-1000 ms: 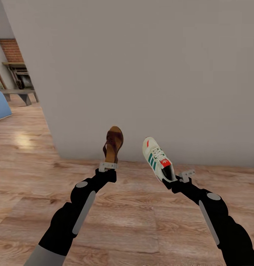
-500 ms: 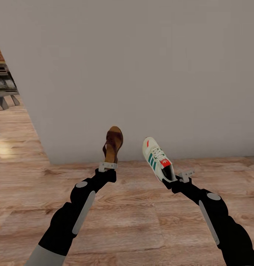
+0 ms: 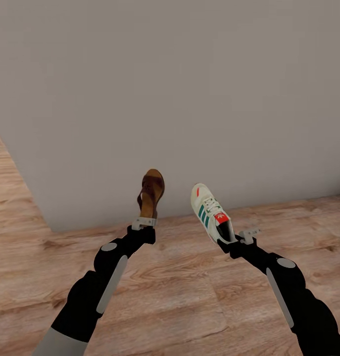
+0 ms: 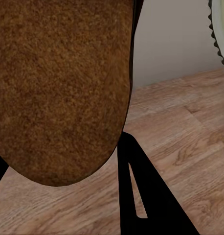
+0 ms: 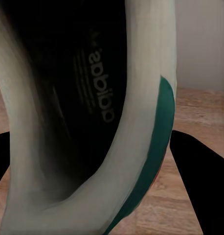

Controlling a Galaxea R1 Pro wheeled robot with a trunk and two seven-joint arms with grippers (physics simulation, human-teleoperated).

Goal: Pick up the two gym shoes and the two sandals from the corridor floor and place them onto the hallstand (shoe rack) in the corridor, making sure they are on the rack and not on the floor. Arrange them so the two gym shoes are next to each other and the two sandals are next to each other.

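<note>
My left gripper (image 3: 144, 221) is shut on the heel end of a dark brown sandal (image 3: 151, 193), which stands toe-up above the wood floor (image 3: 179, 296). In the left wrist view the sandal's tan footbed (image 4: 58, 88) is close up, with one dark finger (image 4: 141, 196) beside it. A cream-white gym shoe (image 3: 211, 213) with green stripes and a red tongue is held off the floor, my right gripper (image 3: 239, 236) shut on its heel. The right wrist view looks into the shoe's dark inside (image 5: 78, 98). The hallstand, the other sandal and the other gym shoe are out of view.
A plain pale grey wall (image 3: 189, 99) faces me close ahead, with its corner at the left (image 3: 21, 163). Wood plank floor runs past that corner on the left and along the wall's foot to the right.
The whole view has swung to the right: the room with the brick wall and bench has slid out at the left. Both arms and the held shoes keep their pose.
</note>
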